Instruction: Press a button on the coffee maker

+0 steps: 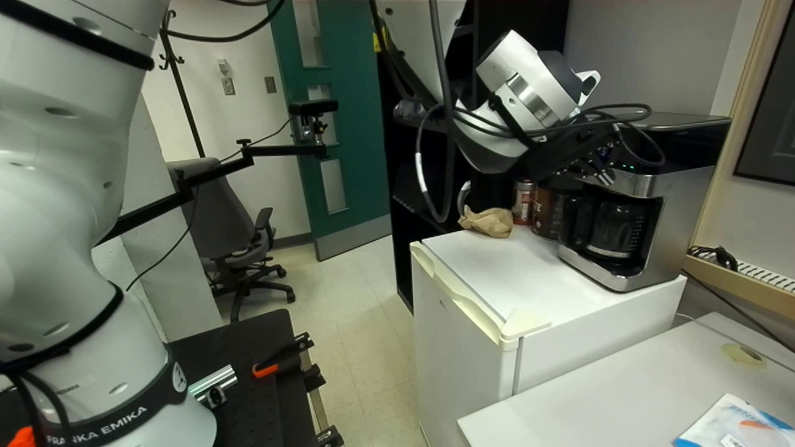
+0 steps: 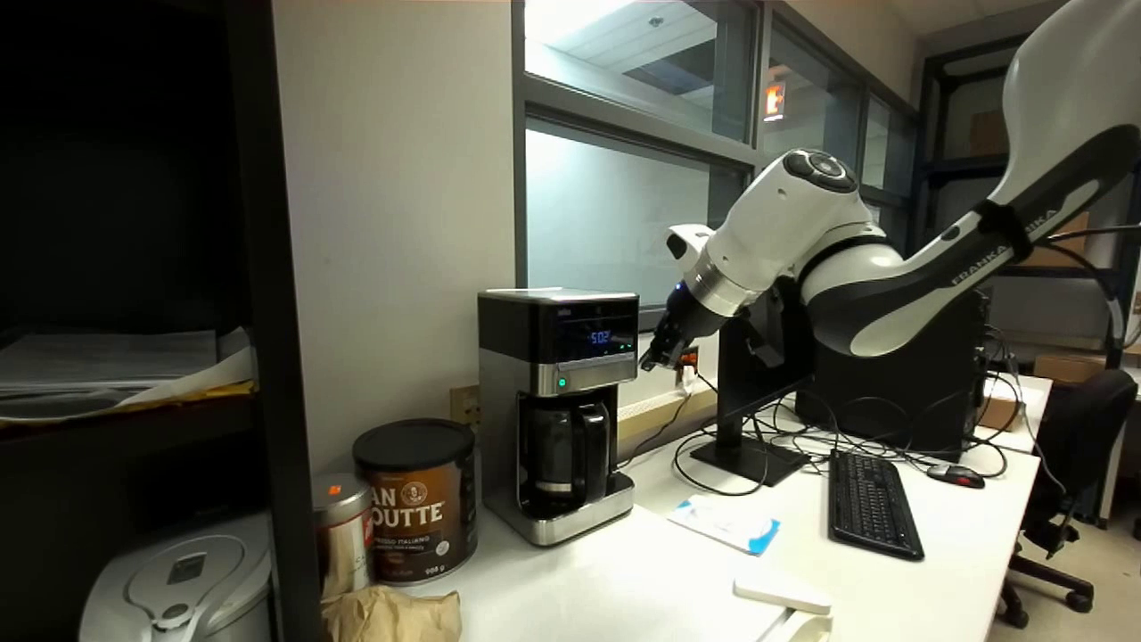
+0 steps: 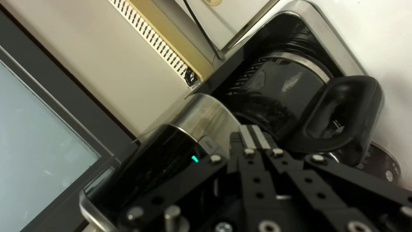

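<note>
Coffee maker (image 2: 544, 379) — boxy, black and silver — stands upright near the wall (image 2: 392, 205), a long white desk (image 2: 967, 526) stretching away past it in an exterior view and a white mini fridge (image 1: 463, 354) right underneath, carrying it. My arm (image 2: 793, 223) slants down toward the coffee maker's front. Just beside it, on the same white mini fridge, sits a black-lidded brown canister (image 2: 414, 513); the dark glass carafe (image 2: 553, 446) rests in the lower recess, handle (image 2: 590, 450) outward. My hand (image 3: 254, 137) is clenched, tips together, close to the silver band (image 3: 206, 111); whether it touches I cannot tell. Near the canister lies some crumpled brown paper (image 2: 392, 615). Above the silver band, small blue digits (image 2: 599, 338) shine, and a tinier green light (image 2: 562, 382) glows on the band itself.
</note>
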